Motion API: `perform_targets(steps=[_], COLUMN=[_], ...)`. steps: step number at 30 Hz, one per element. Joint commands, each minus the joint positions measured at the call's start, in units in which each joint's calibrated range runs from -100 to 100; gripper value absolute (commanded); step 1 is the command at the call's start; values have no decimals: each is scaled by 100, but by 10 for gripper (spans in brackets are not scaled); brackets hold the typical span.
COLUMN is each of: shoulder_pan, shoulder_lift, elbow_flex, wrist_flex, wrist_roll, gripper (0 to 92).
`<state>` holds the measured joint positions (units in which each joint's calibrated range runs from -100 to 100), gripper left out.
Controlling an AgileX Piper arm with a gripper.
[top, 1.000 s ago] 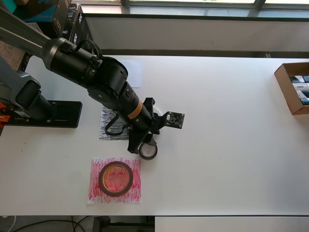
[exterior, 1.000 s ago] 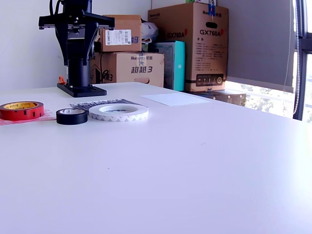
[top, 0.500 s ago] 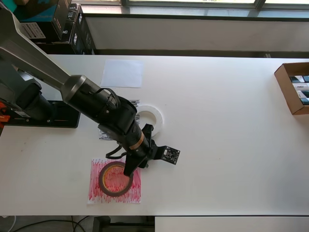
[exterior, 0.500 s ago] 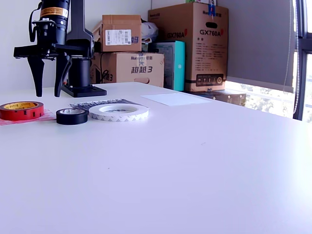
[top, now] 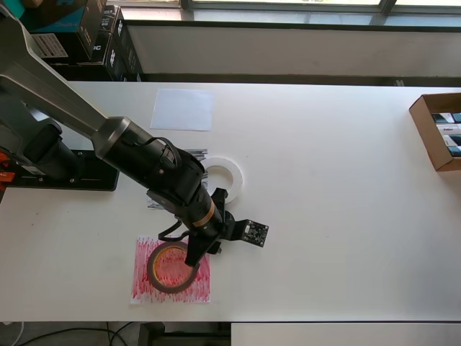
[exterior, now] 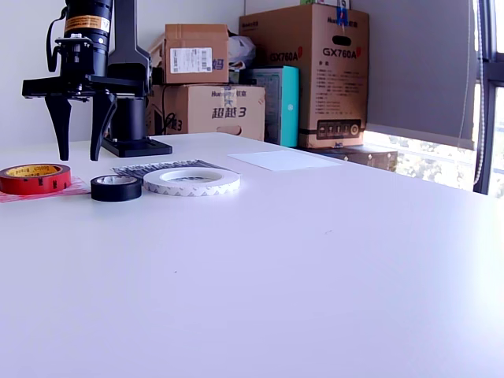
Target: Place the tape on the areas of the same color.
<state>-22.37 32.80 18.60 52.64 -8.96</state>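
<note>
Exterior view, near to far: bare white table (exterior: 315, 260) up front, then the small black tape roll (exterior: 116, 187) lying flat on bare tabletop, not on any sheet. Just to the exterior view's right of it, the wide white tape ring (exterior: 191, 180), flat, its far edge overlapping the black-scribbled sheet (exterior: 157, 167). At the exterior view's left edge the red tape roll (exterior: 35, 178) with yellowish core sits on the red-scribbled sheet (exterior: 55, 191). My gripper (exterior: 79, 126) hangs above and behind the red and black rolls, fingers (exterior: 59, 126) pointing straight down, spread apart with a clear gap, nothing between them, tips off the table. Behind that my base plate (exterior: 132, 146), and to the exterior view's right of it the plain white sheet (exterior: 283, 160) well apart from all three rolls, nothing on it. Farthest back, cardboard boxes (exterior: 307, 75) stacked against the wall. Overhead view: my gripper (top: 204, 247) sits over the upper right rim of the red roll (top: 172, 266); the black roll is hidden under my arm there. The white ring (top: 223, 175) is half covered by my arm, the white sheet (top: 183, 109) lies near the table's far edge, and an open cardboard box (top: 438, 130) sits at the overhead view's right edge.
</note>
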Motion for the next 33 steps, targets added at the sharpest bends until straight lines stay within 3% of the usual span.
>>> perform_targets(steps=[1, 5, 14, 33], shoulder_pan=[-4, -12, 75, 83], shoulder_lift=[-62, 13, 60, 340], elbow_flex=[62, 62, 71, 8], wrist_flex=[44, 35, 27, 18], wrist_roll=[-217, -307, -315, -307], gripper=[435, 439, 582, 581])
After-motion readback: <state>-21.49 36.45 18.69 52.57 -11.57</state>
